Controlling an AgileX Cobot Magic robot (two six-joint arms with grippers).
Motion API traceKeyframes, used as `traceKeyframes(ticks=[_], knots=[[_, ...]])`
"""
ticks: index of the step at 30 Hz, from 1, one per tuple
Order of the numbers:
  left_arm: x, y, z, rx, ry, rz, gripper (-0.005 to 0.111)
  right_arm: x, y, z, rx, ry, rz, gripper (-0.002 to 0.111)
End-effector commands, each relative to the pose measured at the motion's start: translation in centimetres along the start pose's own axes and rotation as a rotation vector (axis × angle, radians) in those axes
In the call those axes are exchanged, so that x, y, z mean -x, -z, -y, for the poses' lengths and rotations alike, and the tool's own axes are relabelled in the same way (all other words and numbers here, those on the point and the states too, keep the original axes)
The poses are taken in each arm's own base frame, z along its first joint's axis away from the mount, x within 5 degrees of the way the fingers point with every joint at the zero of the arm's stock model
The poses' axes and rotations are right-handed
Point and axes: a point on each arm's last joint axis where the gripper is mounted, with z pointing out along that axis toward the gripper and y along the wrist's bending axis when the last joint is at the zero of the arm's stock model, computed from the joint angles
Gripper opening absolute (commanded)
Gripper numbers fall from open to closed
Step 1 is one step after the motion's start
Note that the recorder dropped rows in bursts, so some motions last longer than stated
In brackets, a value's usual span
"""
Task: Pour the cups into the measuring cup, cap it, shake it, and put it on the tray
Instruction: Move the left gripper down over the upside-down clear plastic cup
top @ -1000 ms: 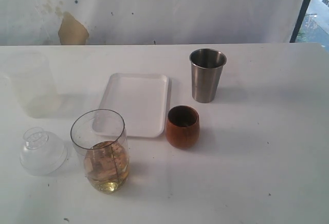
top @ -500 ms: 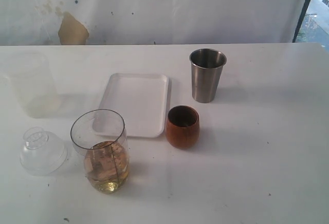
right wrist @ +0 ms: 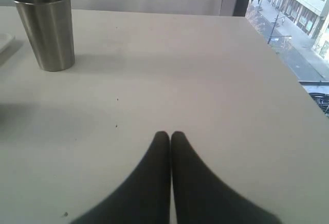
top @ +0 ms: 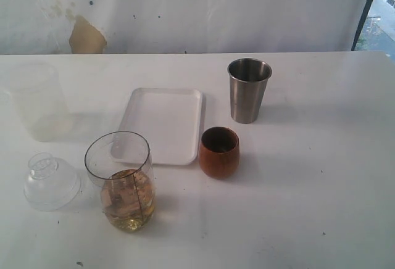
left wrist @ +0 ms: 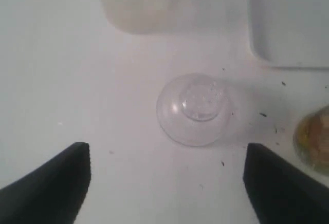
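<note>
Nothing on the table (top: 321,176) has shifted since a second ago. The left gripper (left wrist: 165,149) hangs above the clear domed lid (left wrist: 194,109), with dark fingers spread wide. The lid rests dome-up just ahead of the gap, so this arm is nearer. The right gripper (right wrist: 170,134) is pressed closed, holding nothing. The measuring cup (top: 120,179), clear plastic, stands upright beside the lid with amber liquid inside, near the smooth white tray (top: 162,124). The steel tumbler (top: 249,90) and rounded wooden cup (top: 218,152) stand beyond the tray's other side.
</note>
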Motion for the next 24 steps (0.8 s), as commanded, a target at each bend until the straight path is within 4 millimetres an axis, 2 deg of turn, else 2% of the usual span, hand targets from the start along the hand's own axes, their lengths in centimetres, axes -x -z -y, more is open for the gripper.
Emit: traceKeyframes(ticks=[1, 5, 7, 12, 18, 24], knots=[[0.5, -3.1, -0.4, -0.033, 0.014, -0.081, 0.079, 0.0, 0.0, 0.0, -0.006, 0.009, 0.011, 0.0], [1.0, -6.4, 0.1, -0.046, -0.024, -0.126, 0.078, 0.0, 0.0, 0.0, -0.006, 0.009, 0.011, 0.0], [1.6, -7.3, 0.7, -0.071, -0.054, -0.171, 0.078, 0.0, 0.0, 0.0, -0.006, 0.009, 0.011, 0.0], [3.9, -7.9, 2.2, -0.095, -0.158, -0.203, 0.078, 0.0, 0.0, 0.0, -0.006, 0.014, 0.011, 0.0], [4.2, -10.0, 2.3, -0.042, -0.177, -0.284, 0.078, 0.0, 0.0, 0.0, -0.006, 0.018, 0.011, 0.0], [5.0, -11.2, 3.2, -0.051, -0.225, -0.332, 0.073, 0.0, 0.0, 0.0, -0.006, 0.018, 0.011, 0.0]])
